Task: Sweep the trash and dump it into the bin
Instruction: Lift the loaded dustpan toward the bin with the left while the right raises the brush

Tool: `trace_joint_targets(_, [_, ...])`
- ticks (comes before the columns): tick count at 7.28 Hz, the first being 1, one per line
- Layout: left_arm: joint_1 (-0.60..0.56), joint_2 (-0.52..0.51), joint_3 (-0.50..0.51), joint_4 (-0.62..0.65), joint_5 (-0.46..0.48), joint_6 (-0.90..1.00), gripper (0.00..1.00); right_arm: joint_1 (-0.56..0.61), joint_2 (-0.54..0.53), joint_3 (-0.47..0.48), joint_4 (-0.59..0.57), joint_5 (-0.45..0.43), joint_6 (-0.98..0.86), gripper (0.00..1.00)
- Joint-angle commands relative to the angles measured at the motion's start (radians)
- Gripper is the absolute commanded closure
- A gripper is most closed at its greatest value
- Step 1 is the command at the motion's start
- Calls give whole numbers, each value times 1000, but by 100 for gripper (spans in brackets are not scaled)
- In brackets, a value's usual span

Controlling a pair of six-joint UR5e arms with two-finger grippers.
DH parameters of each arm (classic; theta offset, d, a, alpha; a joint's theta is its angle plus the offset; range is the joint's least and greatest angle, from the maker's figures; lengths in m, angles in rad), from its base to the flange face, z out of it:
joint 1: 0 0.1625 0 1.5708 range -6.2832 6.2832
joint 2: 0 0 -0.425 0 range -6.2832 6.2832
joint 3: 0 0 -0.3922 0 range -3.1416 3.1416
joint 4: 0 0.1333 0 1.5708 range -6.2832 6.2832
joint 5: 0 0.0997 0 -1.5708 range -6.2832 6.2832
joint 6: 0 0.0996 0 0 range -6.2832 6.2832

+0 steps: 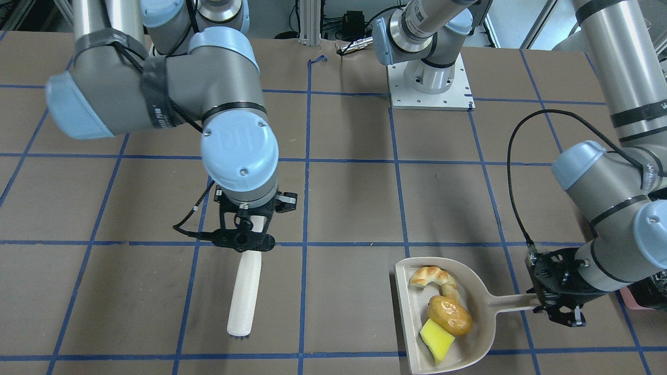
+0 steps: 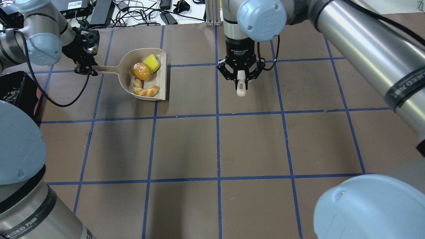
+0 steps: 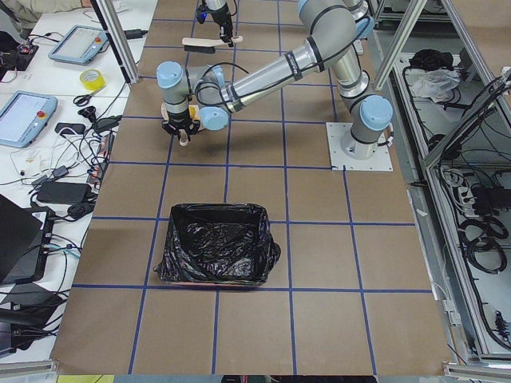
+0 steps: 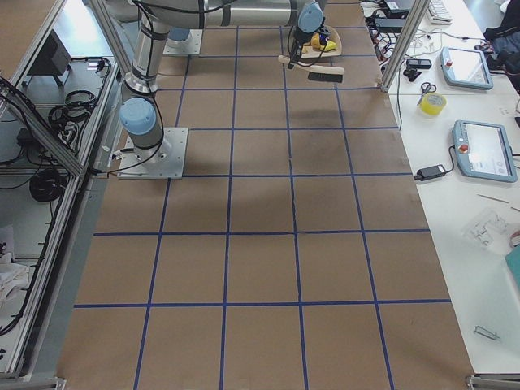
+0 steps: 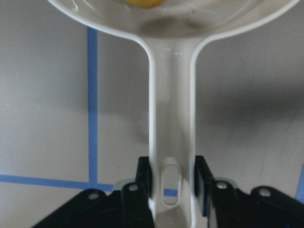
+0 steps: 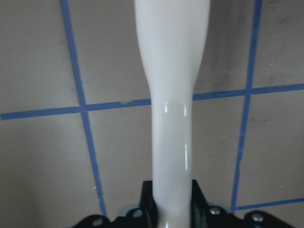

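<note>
The left gripper (image 1: 547, 302) is clamped on the handle of the dustpan (image 1: 482, 307), lower right in the front view. The potato lump (image 1: 450, 315), bread piece (image 1: 432, 276) and yellow sponge (image 1: 436, 339) lie inside it. The right gripper (image 1: 249, 237), centre left, grips a white brush (image 1: 245, 291). The bin (image 3: 215, 209) stands low-centre in the left side view, not far from the dustpan.

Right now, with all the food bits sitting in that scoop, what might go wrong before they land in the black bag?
1. The croissant piece lies close to the open lip of the dustpan; a forward tilt might slide it out.
2. The left fingers pinch only the far end of the handle, so the loaded pan could twist.
3. The bin stands just off to the side, so it is a short carry.
</note>
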Motion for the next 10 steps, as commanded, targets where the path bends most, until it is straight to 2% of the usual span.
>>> trace_joint_targets(1, [107,31,7,-47,-40,138,100,-184,-115,155,-13,-25,-178,100])
trace_joint_targets(3, [199,69,103,-223,-68,183,100,-362,-124,253,-111,-42,-318,100])
trace_joint_targets(4, [264,77,181,-339,-68,207,100,-375,-124,273,-133,-42,-311,100])
trace_joint_targets(5, [341,74,260,-426,-62,220,100,-385,-112,287,-186,-107,-332,100])
trace_joint_targets(6, [405,59,334,-487,-32,270,100,-391,-101,312,-235,-134,-369,100])
trace_joint_targets(8, [531,37,430,-509,-27,399,100,-418,-101,374,-340,-154,-482,100])
trace_joint_targets(10, [592,22,450,-464,10,502,100,-475,-100,383,-343,-168,-554,100])
